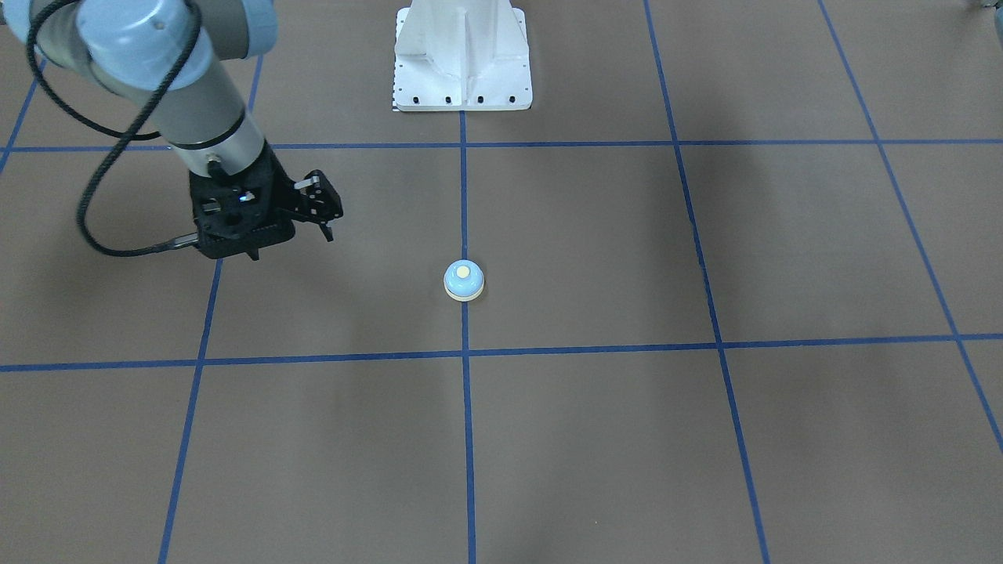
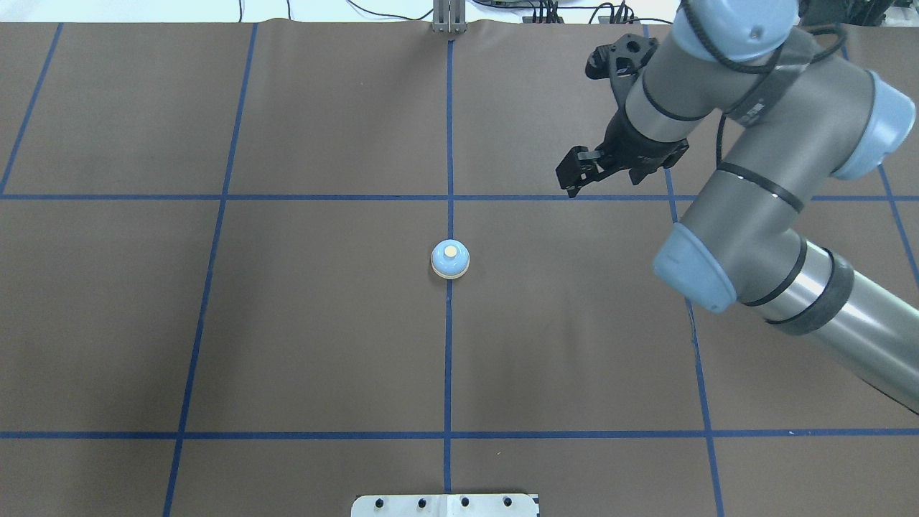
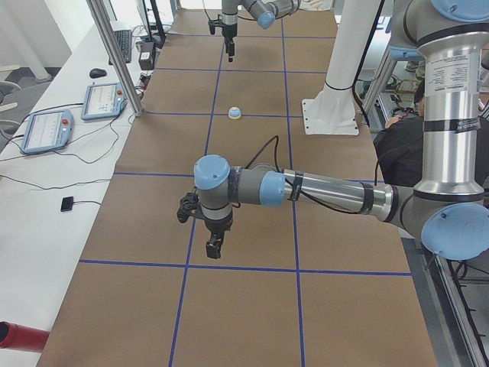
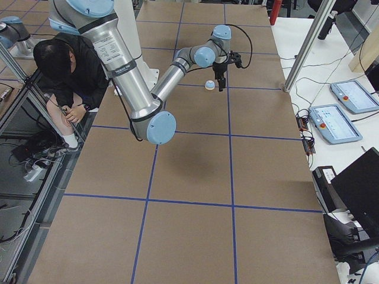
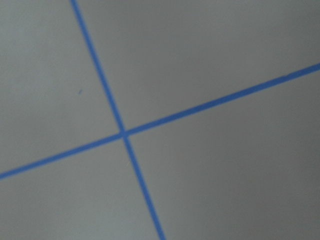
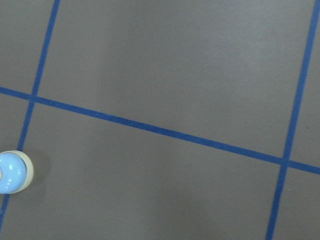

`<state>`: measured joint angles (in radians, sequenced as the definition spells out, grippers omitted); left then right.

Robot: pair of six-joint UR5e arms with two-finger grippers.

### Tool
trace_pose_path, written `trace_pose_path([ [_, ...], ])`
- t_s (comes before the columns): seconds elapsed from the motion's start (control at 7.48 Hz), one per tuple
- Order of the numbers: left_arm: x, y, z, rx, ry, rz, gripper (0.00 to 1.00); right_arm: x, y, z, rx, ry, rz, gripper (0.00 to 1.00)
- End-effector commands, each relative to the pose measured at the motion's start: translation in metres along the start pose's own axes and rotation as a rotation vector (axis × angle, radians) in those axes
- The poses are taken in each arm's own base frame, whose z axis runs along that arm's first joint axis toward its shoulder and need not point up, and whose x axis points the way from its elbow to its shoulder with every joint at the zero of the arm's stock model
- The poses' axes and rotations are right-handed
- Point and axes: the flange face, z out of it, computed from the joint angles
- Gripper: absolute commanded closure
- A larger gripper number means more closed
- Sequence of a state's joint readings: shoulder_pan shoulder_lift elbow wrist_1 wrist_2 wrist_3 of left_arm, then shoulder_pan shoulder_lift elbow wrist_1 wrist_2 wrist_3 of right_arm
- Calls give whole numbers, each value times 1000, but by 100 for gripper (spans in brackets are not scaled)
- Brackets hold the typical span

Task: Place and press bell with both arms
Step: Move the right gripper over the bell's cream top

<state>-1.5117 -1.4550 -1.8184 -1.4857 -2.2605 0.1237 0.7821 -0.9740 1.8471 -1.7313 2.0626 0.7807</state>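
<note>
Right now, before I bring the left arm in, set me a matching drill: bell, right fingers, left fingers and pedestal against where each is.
1 bell
2 right fingers
3 left fingers
4 pedestal

A shows only in the left side view
B on the centre tape line
C white, bolted down
D apart from the bell, on the robot's right

Pairs: 1-B, 2-D, 3-A, 4-C

Your overhead and front cameras face each other, steeply down on the table (image 2: 323, 323), sharing the bell (image 2: 450, 259); wrist cameras look down close.
</note>
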Motion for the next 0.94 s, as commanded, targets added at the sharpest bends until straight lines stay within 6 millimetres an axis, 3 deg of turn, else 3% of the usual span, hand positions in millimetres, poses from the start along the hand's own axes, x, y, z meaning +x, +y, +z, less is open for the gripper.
trace_pose_path([
  [0.0,-7,47,-5,5,23,-47,0,-77,3,23,-1,13,35,2],
  [0.13,-4,51,-7,7,25,-50,0,-113,6,49,3,55,32,8],
  [0.27,-4,51,-7,7,25,-52,0,-129,10,68,-6,74,33,27],
  [0.54,-5,51,-7,7,25,-52,0,-151,15,91,-36,80,56,90],
  [0.67,-5,51,-7,6,25,-53,0,-162,2,110,-5,31,46,100],
  [0.8,-5,51,-7,7,25,-52,0,-179,-16,126,15,1,84,100],
])
